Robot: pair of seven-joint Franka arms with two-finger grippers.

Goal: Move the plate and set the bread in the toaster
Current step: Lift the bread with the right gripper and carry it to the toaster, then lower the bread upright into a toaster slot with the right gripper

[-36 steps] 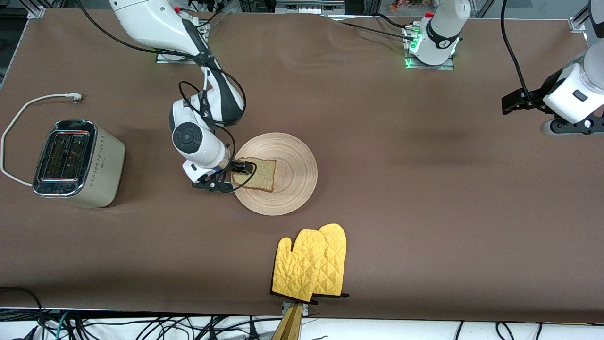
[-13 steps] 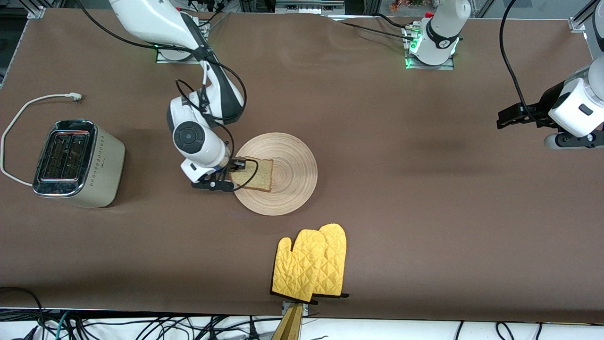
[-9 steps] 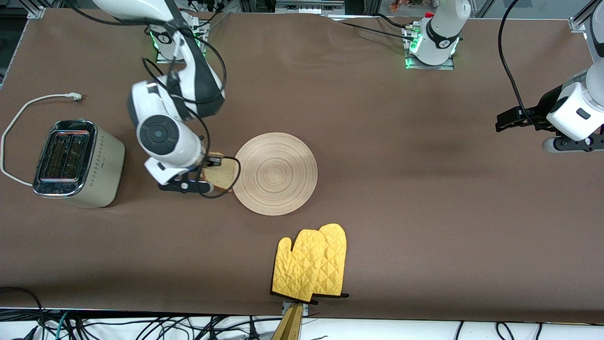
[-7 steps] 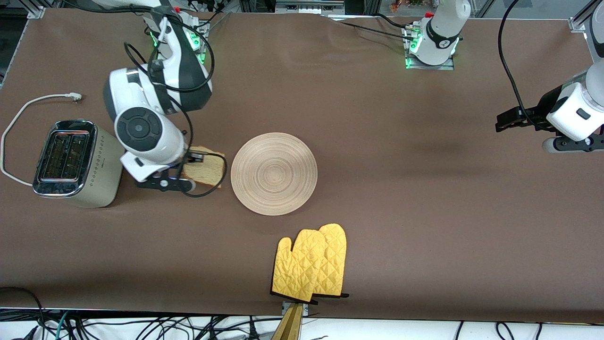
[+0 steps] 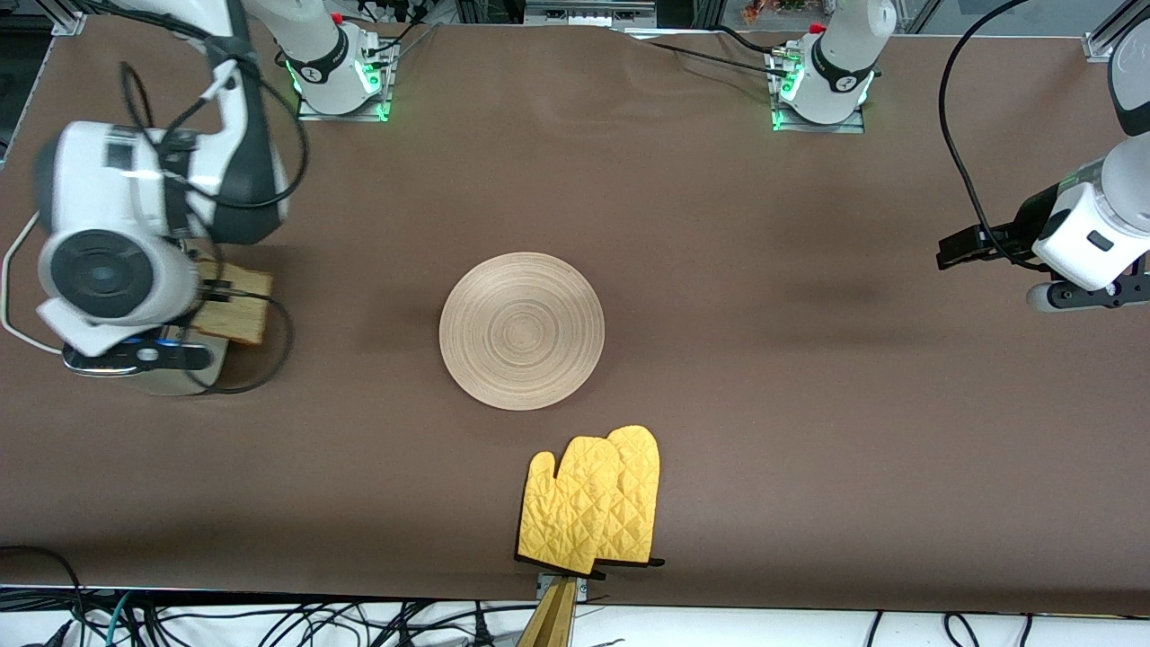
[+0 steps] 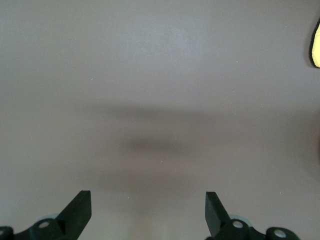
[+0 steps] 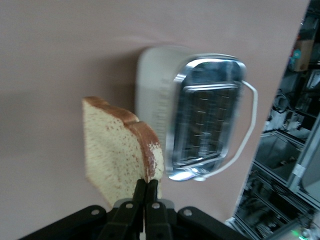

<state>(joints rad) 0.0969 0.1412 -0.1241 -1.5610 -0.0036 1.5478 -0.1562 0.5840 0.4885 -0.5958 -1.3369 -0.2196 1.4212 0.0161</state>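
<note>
- Your right gripper (image 7: 146,192) – clamped on the bread (image 7: 117,156), up over the toaster (image 7: 200,110).
- Left gripper (image 6: 147,215) – fingers apart, nothing held, waiting over bare table (image 5: 809,377).
- Plate (image 5: 522,331) mid-table, w/ mitts (image 5: 593,500) nearer the front camera.

The left tool (image 6: 147,212) is seen with fingers (image 6: 80,210) spread wide over bare brown tabletop (image 6: 160,75); a yellow mitt edge (image 6: 316,45) is glimpsed.

Yellow oven mitts (image 5: 593,503) flat on brown table (image 5: 809,377), near front edge.
</note>
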